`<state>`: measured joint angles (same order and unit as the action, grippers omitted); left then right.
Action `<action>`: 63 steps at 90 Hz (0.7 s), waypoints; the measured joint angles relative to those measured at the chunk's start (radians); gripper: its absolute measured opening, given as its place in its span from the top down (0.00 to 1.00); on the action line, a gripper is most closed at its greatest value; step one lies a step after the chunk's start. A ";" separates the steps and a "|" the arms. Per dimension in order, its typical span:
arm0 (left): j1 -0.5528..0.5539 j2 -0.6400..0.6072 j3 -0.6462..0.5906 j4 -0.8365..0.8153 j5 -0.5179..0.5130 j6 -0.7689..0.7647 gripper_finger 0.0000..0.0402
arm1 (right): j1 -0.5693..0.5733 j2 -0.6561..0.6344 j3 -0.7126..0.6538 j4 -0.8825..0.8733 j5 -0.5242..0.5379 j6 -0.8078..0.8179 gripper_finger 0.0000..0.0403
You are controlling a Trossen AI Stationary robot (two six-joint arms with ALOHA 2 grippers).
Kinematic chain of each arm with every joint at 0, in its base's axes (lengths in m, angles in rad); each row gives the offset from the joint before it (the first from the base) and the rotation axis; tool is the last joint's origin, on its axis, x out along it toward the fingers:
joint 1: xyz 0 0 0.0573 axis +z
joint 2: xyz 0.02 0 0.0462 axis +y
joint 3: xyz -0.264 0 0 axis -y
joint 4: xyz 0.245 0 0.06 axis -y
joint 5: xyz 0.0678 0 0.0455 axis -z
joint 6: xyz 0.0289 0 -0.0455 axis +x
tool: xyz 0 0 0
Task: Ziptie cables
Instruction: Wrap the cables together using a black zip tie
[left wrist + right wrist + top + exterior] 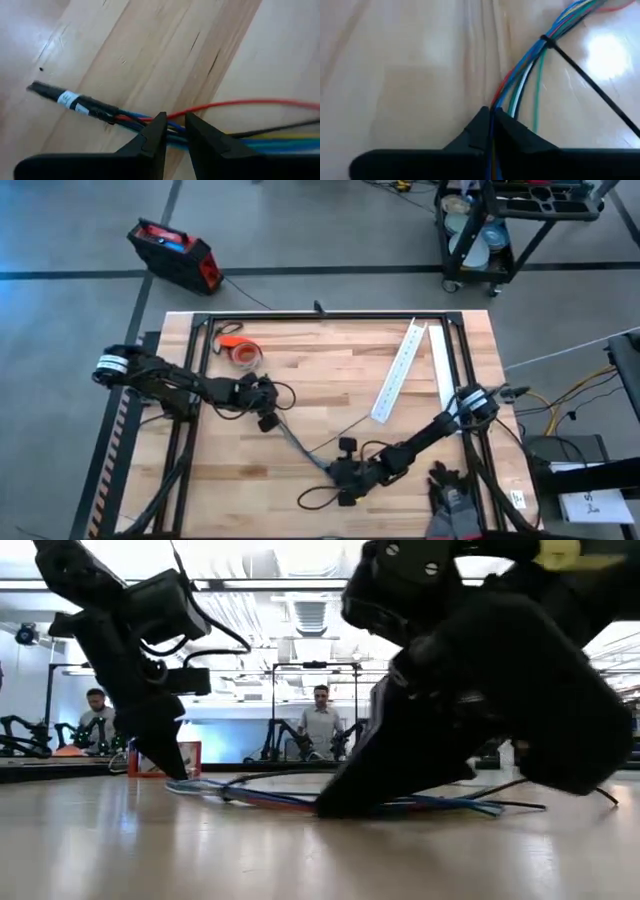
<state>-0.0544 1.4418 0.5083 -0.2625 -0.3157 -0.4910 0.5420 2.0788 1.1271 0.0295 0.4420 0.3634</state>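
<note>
The right wrist view shows the ziptie [547, 41] cinched around the cables [530, 70], its thin dark tail [592, 87] running off straight across the wood. In that view the right gripper [491, 116] has its 2 fingers pressed together on the blue strands. The left wrist view shows what the others miss: the bundle's end [80, 102] wrapped in dark sleeve with a white label, and the left gripper [174, 124] with its fingers close on the wires, a narrow gap between the tips.

From above, the cables [300, 448] lie between the 2 grippers, left gripper [267, 417] near the table's middle, right gripper [345, 480] toward the front edge. The table [330, 365] is pale butcher-block wood in a black frame, carrying an orange tape roll [241, 352] and a long white slotted channel [398, 372].

The low view shows 2 people [320, 725] in the bright room behind.
</note>
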 joint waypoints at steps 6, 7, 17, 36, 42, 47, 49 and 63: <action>0.000 0.000 -0.013 0.017 -0.003 0.000 0.85 | 0.008 -0.031 -0.004 -0.076 0.012 0.004 0.99; 0.000 -0.001 -0.015 0.021 -0.003 0.001 0.85 | 0.009 -0.036 -0.005 -0.087 0.015 0.004 0.99; 0.000 -0.001 -0.032 0.059 -0.004 0.003 0.85 | 0.018 -0.080 -0.027 -0.148 0.037 0.002 0.99; -0.002 0.000 -0.027 0.080 -0.004 0.033 0.85 | 0.011 -0.104 -0.052 -0.038 0.009 -0.023 0.95; -0.002 -0.001 -0.021 0.079 -0.003 0.037 0.85 | 0.000 -0.097 -0.051 0.008 0.011 -0.017 0.89; -0.002 -0.001 -0.015 0.078 0.000 0.038 0.85 | -0.011 -0.093 -0.054 0.024 0.024 -0.012 0.82; -0.002 -0.001 -0.012 0.078 0.001 0.038 0.85 | -0.016 -0.092 -0.056 0.026 0.034 -0.012 0.79; -0.002 -0.020 0.033 0.046 0.008 0.032 0.85 | -0.023 -0.096 -0.059 0.112 0.129 -0.024 0.61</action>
<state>-0.0561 1.4213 0.5413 -0.2164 -0.3073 -0.4585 0.5190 1.9823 1.0683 0.1414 0.5710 0.3399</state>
